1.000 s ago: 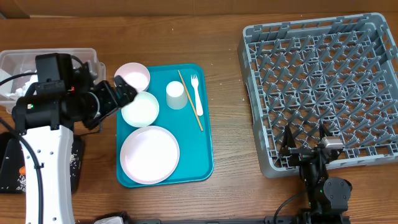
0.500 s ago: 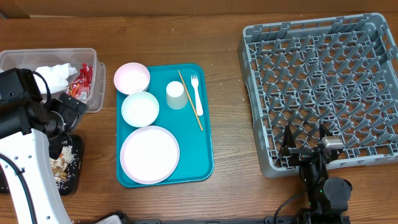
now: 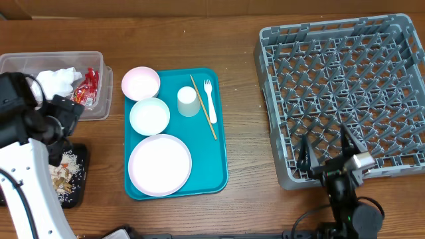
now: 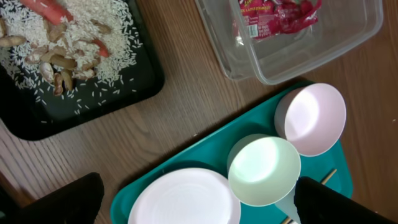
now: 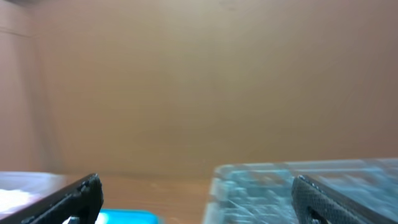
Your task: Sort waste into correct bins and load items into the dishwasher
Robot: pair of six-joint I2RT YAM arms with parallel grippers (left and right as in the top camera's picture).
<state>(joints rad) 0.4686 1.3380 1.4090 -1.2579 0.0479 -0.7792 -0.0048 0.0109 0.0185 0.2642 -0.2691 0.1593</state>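
Note:
A teal tray [image 3: 199, 179] holds a pink bowl [image 3: 141, 82], a pale green bowl [image 3: 149, 116], a white plate [image 3: 159, 164], a cup [image 3: 188, 101], a white fork [image 3: 210, 99] and a chopstick [image 3: 204, 106]. A grey dish rack [image 3: 345, 93] stands at the right. My left gripper [image 4: 199, 208] is open and empty, above the black tray at the far left. My right gripper [image 3: 325, 151] is open and empty at the rack's near edge, and its wrist view [image 5: 199, 202] is blurred.
A clear bin [image 3: 60, 60] at the far left holds crumpled tissue and a red wrapper [image 4: 273, 15]. A black tray [image 4: 93, 99] with rice and food scraps lies in front of it. My left arm's white link runs along the left edge.
My left arm has swung left, from over the bowls to above the black tray, uncovering the clear bin. My right gripper has shifted slightly at the rack's edge.

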